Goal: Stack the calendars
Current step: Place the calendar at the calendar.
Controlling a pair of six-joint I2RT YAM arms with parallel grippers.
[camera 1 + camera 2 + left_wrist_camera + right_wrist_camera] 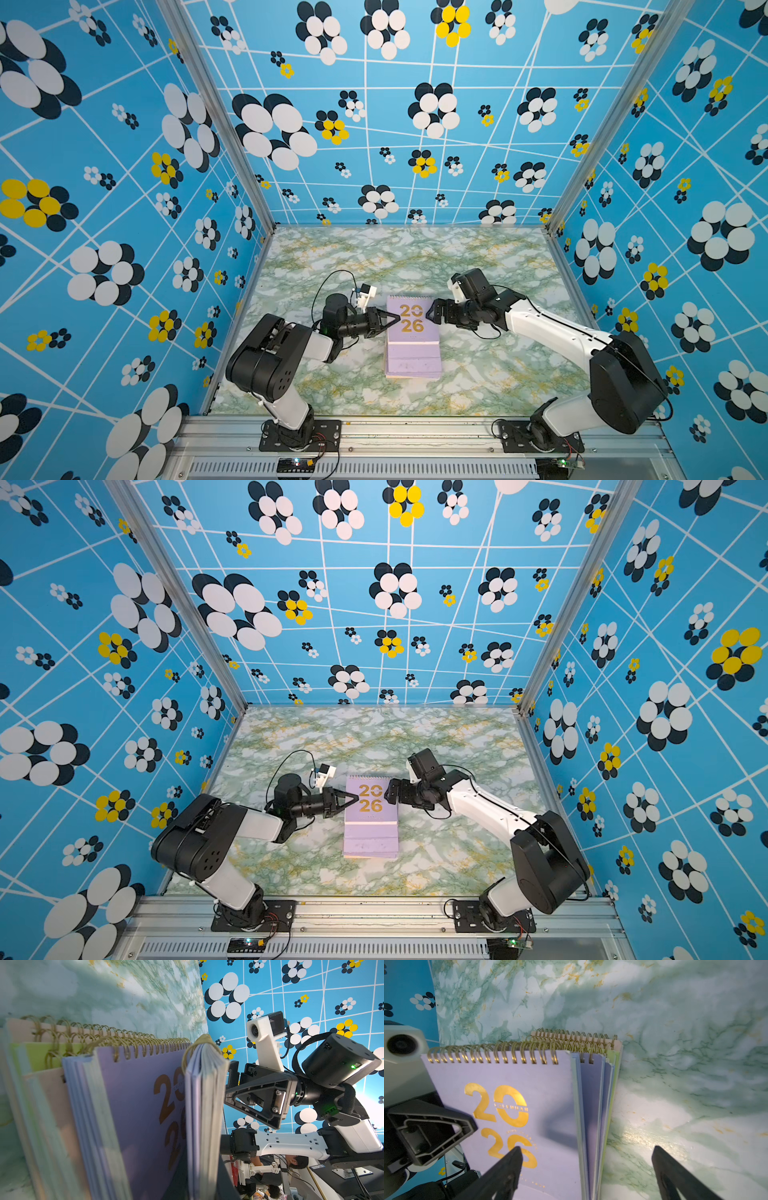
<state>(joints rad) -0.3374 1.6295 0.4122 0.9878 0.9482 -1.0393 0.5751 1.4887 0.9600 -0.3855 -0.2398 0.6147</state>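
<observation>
Calendars (pixel 412 336) stacked lower centre of both top views, lilac uppermost. Left gripper (pixel 394 319) pinched together at its left edge; right gripper (pixel 431 314) spread at right edge. Probably light, stiff, slick: grip side edges.

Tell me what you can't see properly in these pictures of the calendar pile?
- In both top views, the top lilac calendar covers the ones beneath; their number is hidden.
- Right wrist view: the cover's small print is blurred, and the picture's edge cuts off the pile.
- Left wrist view: the lower calendars are blurred, too close.
</observation>
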